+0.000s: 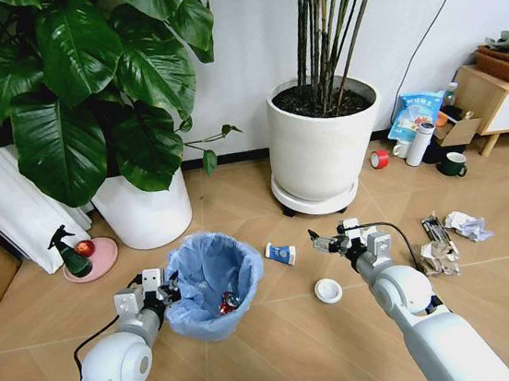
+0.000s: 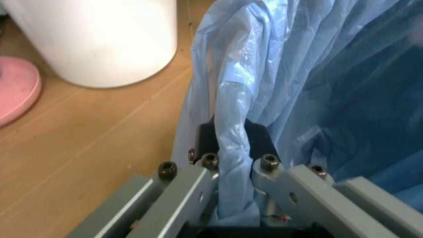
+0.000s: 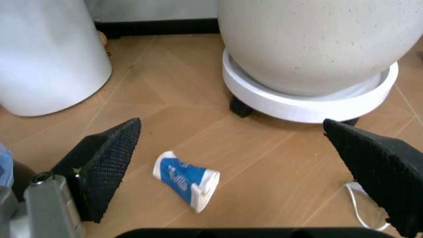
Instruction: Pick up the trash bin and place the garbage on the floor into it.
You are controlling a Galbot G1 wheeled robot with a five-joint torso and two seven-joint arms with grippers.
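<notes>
We see our left gripper [image 1: 166, 286] clamped on the trash bin's [image 1: 207, 289] crinkly blue-bag rim; a red can [image 1: 224, 301] lies inside; our right gripper [image 1: 327, 240], fingers apart, hangs near the blue-white carton [image 3: 185, 180] on the floor.

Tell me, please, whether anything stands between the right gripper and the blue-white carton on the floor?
Nothing visible does. The right gripper is open, and the blue-white carton lies on bare floor between and beyond its fingers. The wheeled white pot stands farther off, behind the carton. The left gripper is shut on the trash bin rim.
</notes>
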